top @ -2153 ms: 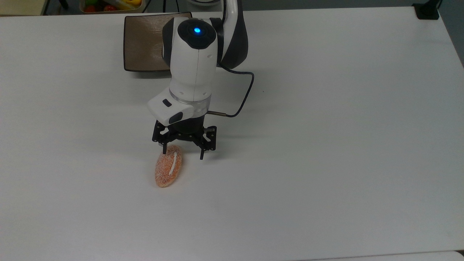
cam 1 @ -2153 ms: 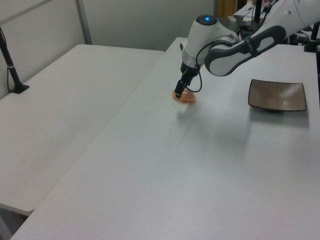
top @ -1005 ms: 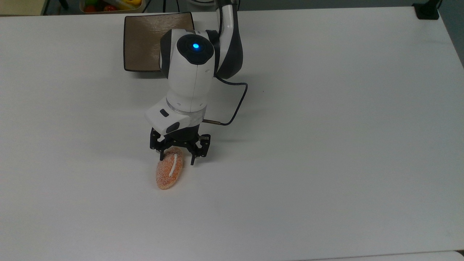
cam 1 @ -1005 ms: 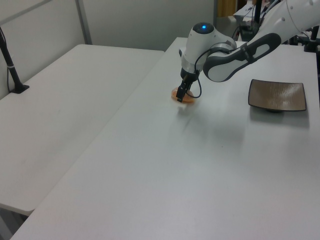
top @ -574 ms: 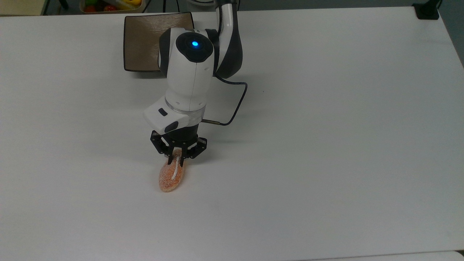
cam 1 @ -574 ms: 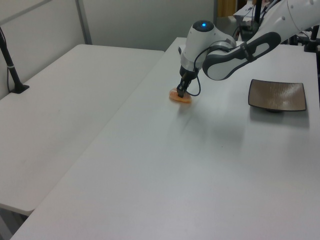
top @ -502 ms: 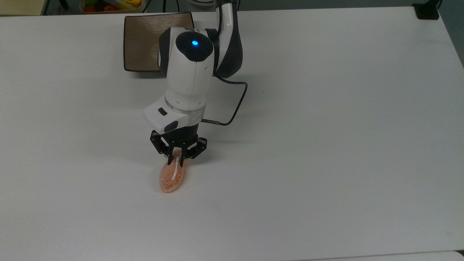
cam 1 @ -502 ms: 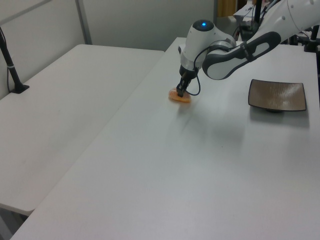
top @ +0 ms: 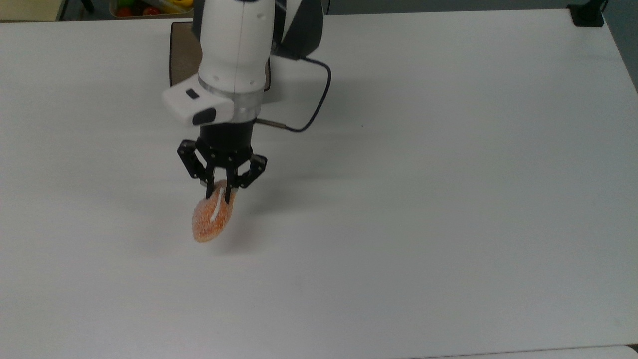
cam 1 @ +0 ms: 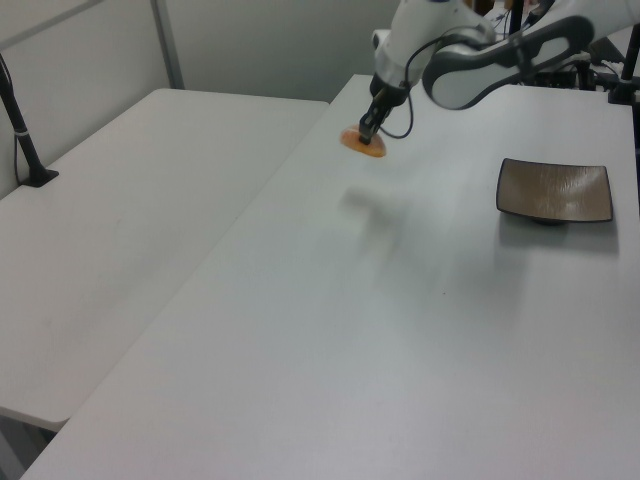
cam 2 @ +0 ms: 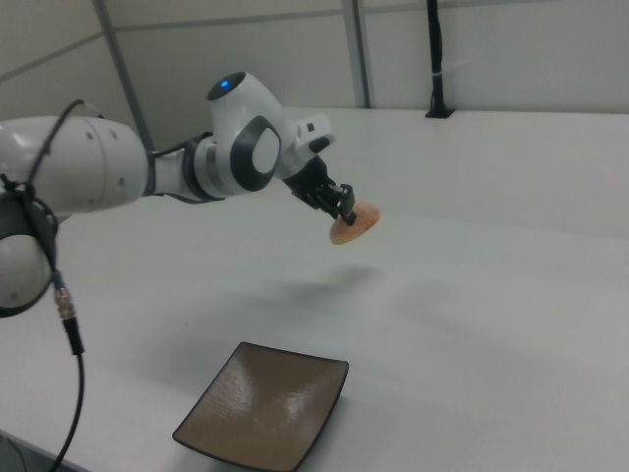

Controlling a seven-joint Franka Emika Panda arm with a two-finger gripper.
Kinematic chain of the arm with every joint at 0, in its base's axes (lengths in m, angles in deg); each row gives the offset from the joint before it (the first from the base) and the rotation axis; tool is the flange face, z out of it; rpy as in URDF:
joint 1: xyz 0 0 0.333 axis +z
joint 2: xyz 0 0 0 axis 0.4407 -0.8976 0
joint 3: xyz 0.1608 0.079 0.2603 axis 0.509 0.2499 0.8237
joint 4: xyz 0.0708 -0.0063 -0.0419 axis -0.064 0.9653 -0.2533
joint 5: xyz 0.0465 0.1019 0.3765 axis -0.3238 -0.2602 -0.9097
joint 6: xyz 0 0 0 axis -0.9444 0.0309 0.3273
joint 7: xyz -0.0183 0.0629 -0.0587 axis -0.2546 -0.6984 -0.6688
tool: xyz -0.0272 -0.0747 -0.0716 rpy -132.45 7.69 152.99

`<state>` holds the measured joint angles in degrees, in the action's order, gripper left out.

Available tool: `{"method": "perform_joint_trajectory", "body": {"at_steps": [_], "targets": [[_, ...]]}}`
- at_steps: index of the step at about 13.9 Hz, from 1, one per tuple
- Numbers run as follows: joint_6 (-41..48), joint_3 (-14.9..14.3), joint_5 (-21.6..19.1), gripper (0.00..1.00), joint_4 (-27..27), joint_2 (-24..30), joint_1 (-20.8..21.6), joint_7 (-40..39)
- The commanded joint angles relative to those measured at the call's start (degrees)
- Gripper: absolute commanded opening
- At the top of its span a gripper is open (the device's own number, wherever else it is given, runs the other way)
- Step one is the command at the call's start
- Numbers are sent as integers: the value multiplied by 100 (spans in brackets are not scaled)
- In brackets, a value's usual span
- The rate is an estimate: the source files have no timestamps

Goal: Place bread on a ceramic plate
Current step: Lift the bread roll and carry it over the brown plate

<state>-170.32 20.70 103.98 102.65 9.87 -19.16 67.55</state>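
My gripper is shut on one end of the bread, an oval orange-brown roll with a white stripe. The roll hangs in the air well above the white table; its shadow lies below it in the right view. I also see the bread and gripper high in the left view, and the bread under the gripper in the right view. The square brown ceramic plate sits bare on the table, apart from the roll. In the top view the arm hides most of the plate.
A white table spreads wide around the arm. A bin of coloured items sits past the table's far edge in the top view. A second white table stands at the left view's left. A black cable loops beside the wrist.
The gripper closed on the bread's end, then rose off the table with it. The roll now hangs in the air, shifted toward the top view's upper left.
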Motion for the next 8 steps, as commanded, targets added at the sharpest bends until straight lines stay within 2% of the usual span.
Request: {"method": "perform_joint_trajectory", "body": {"at_steps": [1,5,8], "targets": [[350,29,-7,28,1198,1146,39,-173],[905,30,-288,28,1709,1763,65,-534],[1651,29,-350,28,2025,2220,101,-885]]}}
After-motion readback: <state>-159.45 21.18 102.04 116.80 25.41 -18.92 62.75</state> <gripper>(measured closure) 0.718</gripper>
